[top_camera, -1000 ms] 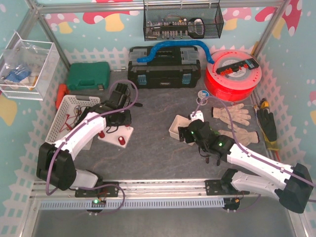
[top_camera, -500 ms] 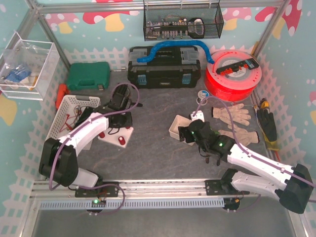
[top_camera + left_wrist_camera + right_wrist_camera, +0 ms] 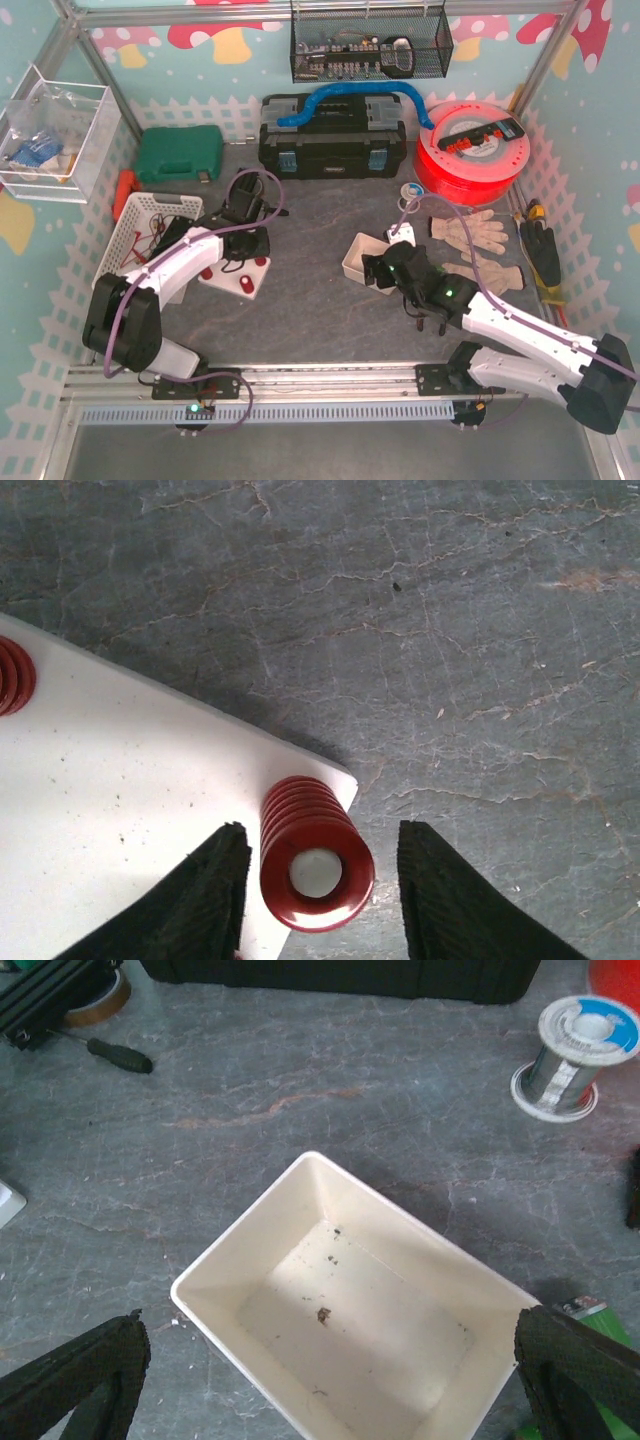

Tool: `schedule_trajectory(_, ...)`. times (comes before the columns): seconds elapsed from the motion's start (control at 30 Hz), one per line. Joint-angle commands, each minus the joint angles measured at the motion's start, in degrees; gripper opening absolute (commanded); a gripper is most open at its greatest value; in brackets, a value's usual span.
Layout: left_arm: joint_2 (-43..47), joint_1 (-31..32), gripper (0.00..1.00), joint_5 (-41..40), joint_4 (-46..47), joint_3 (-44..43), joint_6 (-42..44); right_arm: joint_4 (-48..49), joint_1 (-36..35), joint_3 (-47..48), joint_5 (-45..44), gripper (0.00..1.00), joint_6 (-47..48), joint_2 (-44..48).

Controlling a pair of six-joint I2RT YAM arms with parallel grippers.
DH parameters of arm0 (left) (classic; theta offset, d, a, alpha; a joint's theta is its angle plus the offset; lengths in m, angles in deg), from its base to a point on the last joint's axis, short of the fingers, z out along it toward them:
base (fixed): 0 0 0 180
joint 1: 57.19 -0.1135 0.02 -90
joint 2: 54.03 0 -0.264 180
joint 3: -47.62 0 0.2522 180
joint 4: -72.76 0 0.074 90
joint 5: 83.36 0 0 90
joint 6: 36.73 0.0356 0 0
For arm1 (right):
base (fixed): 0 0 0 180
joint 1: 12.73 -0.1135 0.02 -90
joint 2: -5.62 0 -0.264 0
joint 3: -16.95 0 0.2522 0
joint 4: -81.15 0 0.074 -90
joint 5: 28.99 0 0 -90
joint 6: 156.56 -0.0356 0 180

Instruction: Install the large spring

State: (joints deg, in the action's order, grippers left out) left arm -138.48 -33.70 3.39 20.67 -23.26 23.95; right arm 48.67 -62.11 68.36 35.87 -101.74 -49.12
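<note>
Seating: large spring (image 3: 312,825) over white peg (image 3: 316,872), seemingly done.
Left tool (image 3: 320,832): released, still around the spring.
Right tool (image 3: 330,1325): spread.

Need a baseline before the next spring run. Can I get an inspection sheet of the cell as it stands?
Surface: grey stone-look table top.
Job's things: large red spring upright at the corner of the white plate; second red spring at the plate's edge.
Clutter: white tray holding only specks; solder spool; screwdriver; gloves; red filament spool.
Grippers: left gripper open, fingers either side of the large red spring, not touching; right gripper open above the white tray.
Cables: purple cable along each arm.
Surroundings: black toolbox, green case, wire basket on the back wall.
</note>
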Motion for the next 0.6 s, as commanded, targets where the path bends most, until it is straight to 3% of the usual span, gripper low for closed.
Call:
schedule_trajectory(0.0, 0.86, 0.16, 0.46, 0.44, 1.12, -0.65, -0.99, -0.07, 0.43, 2.97, -2.95, 0.99, 2.54, 1.71)
schedule_trajectory(0.2, 3.04, 0.10, 0.63, 1.47, 1.02, -4.51, -2.20, 3.63, 0.67, 5.50, -5.70, 0.99, 6.14, 1.04)
schedule_trajectory(0.33, 4.91, 0.16, 0.72, -1.33, 4.86, -7.97, -0.29, 13.94, 2.17, 3.84, -10.94, 0.99, 16.09, -0.81)
schedule_trajectory(0.37, 5.63, 0.16, 0.76, -2.73, 6.81, -8.41, 0.53, 17.35, 3.50, 3.35, -11.81, 0.99, 19.38, -1.53)
schedule_trajectory(0.4, 6.09, 0.16, 0.92, -4.24, 9.30, -8.70, 1.28, 20.26, 5.58, 3.03, -11.27, 0.99, 21.13, -2.69)
schedule_trajectory(0.43, 6.46, 0.16, 0.99, -6.98, 12.07, -8.81, 2.30, 22.67, 8.53, 2.98, -9.61, 0.99, 22.37, -3.66)
schedule_trajectory(0.57, 7.51, 0.16, 0.99, -10.38, 27.87, -6.06, 11.44, 30.13, 19.88, 3.41, -4.34, 0.99, 27.33, -9.72)
